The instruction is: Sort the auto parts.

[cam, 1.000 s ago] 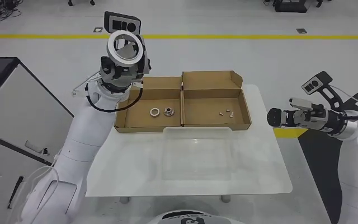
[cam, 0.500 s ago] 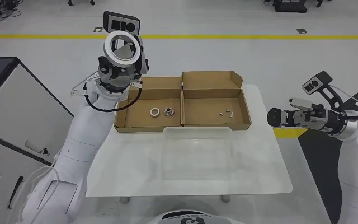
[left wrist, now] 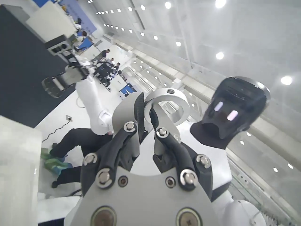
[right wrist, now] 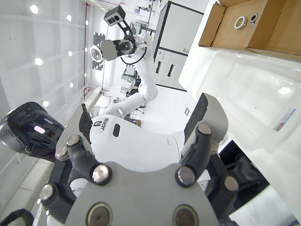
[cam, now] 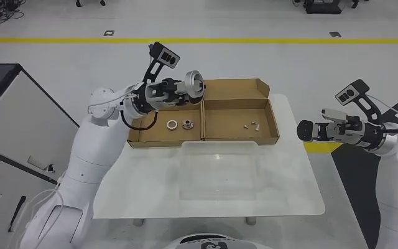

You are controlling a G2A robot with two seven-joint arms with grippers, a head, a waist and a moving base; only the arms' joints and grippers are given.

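The left claw [left wrist: 147, 109] is clamped on a shiny metal ring [left wrist: 160, 94]. One finger is inside the hole and the other is on the outside. The ring has a small screw hole in its side. From above, this claw holds the ring up in the air over the back of the left half of the cardboard box [cam: 233, 90], and the ring does not touch the box. The box sits at the far side of the white counter [cam: 292, 187] and has two halves with a wall between them. In the left half lie a flat metal ring [cam: 170, 124] and a small round metal part [cam: 186, 123], just beside each other. In the right half lie some tiny pale bits [cam: 250, 124]. A see-through plastic tub [cam: 219, 144] sits on the counter, touching the near side of the box. The right claw [right wrist: 143, 104] has its fingers wide apart and holds nothing. It hangs off the right side of the counter, well apart from the box.
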